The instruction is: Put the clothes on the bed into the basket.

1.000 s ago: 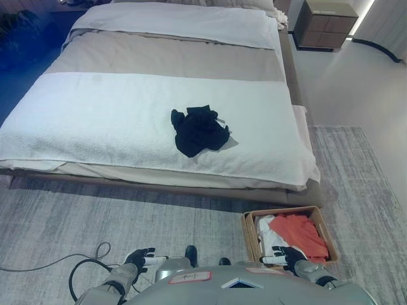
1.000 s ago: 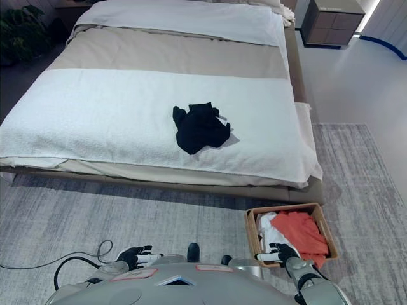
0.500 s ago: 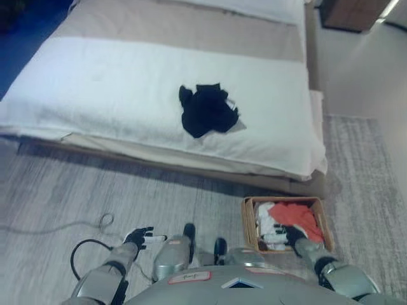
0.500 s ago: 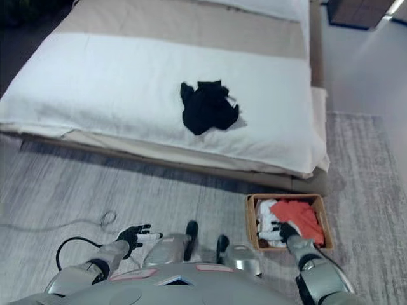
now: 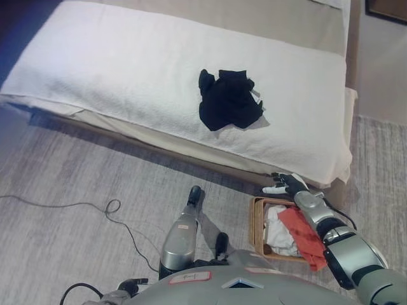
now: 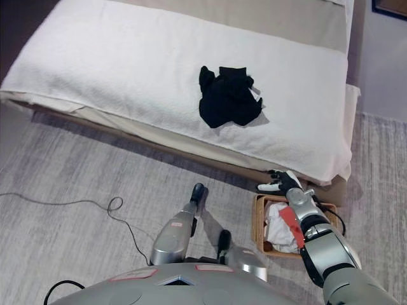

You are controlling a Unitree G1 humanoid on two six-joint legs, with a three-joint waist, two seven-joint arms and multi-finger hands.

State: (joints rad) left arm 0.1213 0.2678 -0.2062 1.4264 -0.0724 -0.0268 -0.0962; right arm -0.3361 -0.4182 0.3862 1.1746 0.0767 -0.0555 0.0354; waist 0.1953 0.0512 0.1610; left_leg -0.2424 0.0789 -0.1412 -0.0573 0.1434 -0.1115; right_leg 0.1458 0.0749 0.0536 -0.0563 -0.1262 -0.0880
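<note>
**Q:** Black garment (image 5: 230,100): where is it, and what is the state of the hands?

**A:** It lies crumpled on the white blanket (image 5: 114,70) of the bed (image 6: 191,152), toward the near edge and right of the middle, untouched. The wicker basket (image 5: 257,229) stands on the grey rug (image 5: 76,178) just beside the bed's near right corner and already holds a red garment (image 5: 305,235) and a white garment (image 5: 277,230). The right hand (image 5: 284,185) hovers over the basket's far rim, fingers spread, holding nothing. The left hand (image 5: 131,286) shows only at the bottom edge; its fingers are spread.

**Q:** What could go wrong from here?

**A:** In my judgement, the reach. The garment sits well apart from the right hand and further in from the bed edge, so a short reach could catch only a fold and drag or drop the cloth onto the rug. Stepping closer risks knocking the basket, which is near the feet.

**Q:** What differs from one second ago?

**A:** The camera has swung nearer the bed; the nightstand is nearly out of view. The right hand, then low over the basket's near rim, has lifted forward to its far rim. The black garment has not moved on the blanket.
</note>
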